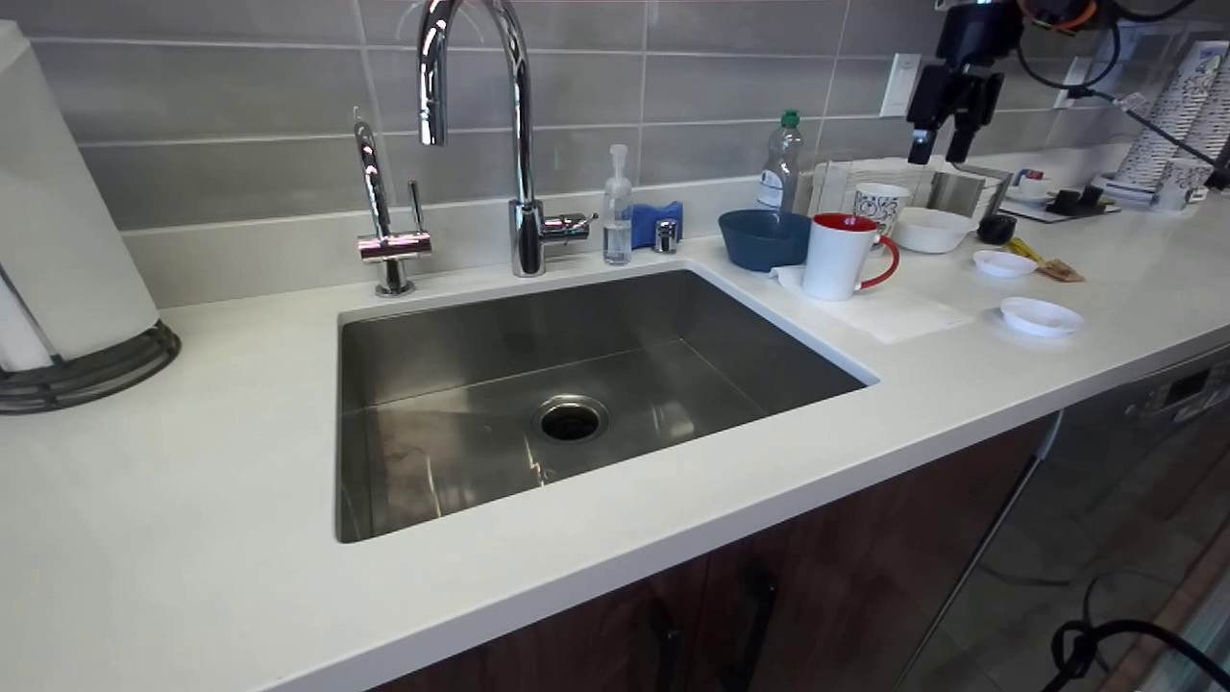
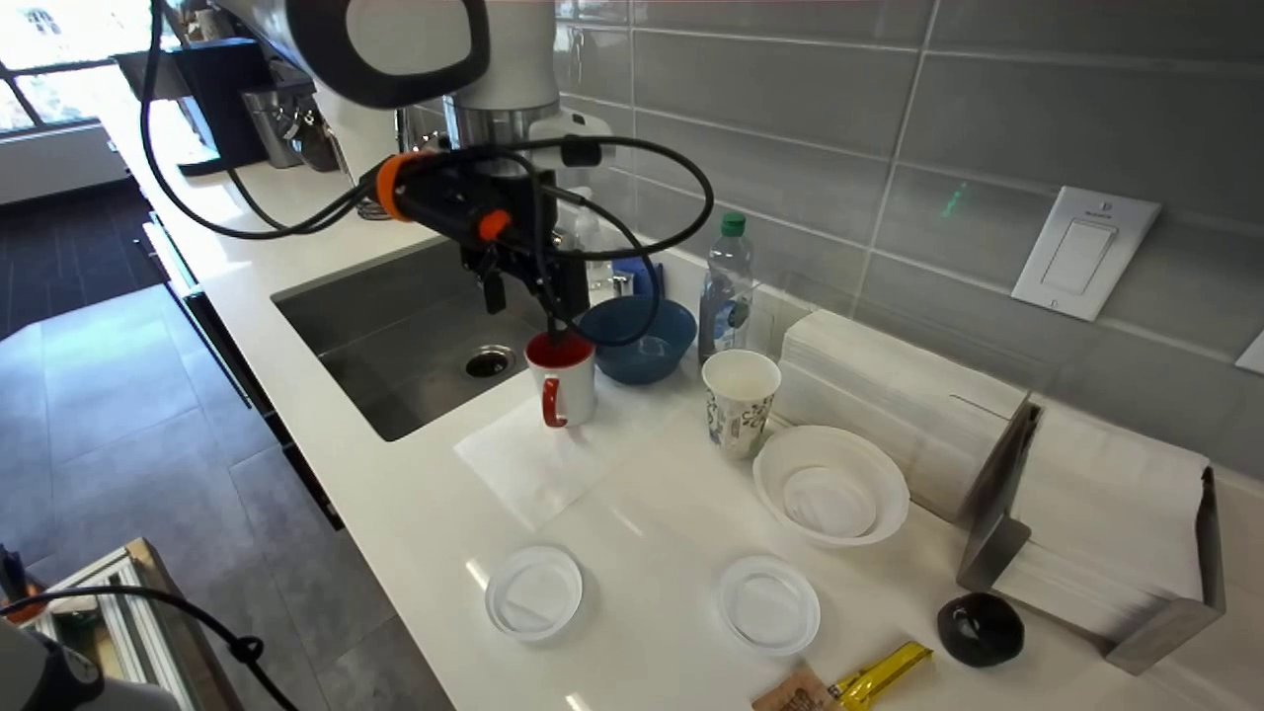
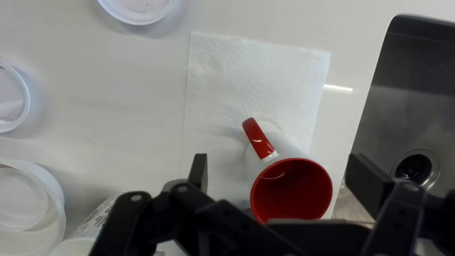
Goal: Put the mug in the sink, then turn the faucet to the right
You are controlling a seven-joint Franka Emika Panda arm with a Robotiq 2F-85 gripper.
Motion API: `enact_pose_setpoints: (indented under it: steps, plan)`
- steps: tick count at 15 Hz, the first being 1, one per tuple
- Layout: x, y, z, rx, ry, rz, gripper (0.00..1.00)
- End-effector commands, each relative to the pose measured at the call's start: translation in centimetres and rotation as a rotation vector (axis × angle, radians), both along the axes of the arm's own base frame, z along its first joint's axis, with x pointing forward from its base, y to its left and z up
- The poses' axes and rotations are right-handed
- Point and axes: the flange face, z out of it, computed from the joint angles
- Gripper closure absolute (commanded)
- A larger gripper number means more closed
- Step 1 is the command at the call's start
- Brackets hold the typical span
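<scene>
Nearest: gripper [image 1: 940,151], fingers [image 3: 369,186] spread wide, pinching nothing, hanging above the red-handled white mug [image 3: 289,185] with a gap; the wrist view has its rim between them. Step in hand looks like the approach for the pick. Mug stands upright on a thin paper sheet [image 3: 256,78], on the countertop [image 1: 192,500] just beside the side edge of the stainless-steel sink [image 1: 519,336], nearer the countertop's back edge than its front, handle [image 3: 257,138] turned away from the sink. Next move, I'd guess: down so the fingers straddle the body, handle out of the pinch, close, lift clear of the sink's edge before going sideways. Dark blue bowl [image 1: 761,240] just past the mug toward the back edge; can't tell if touching, could get bumped. Mug not in the sink, so placing not done; flat floor off the drain [image 1: 570,420] seems the better landing. Farthest, at the sink's back edge: chrome gooseneck faucet [image 1: 524,125], side lever [image 1: 567,228] toward the mug's side, gripper well apart from it. Turn comes after; lever or spout [image 1: 432,91] to the right, wording doesn't settle it.
</scene>
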Motion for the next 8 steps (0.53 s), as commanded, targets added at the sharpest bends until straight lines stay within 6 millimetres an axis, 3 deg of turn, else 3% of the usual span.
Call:
enact_pose_setpoints:
  steps: [1,8]
  plan:
    - [1.6,-0.5,-1.1,0.030,-0.052,-0.047,0.00]
    - [4.0,-2.0,-5.1,0.050,-0.137,-0.104,0.00]
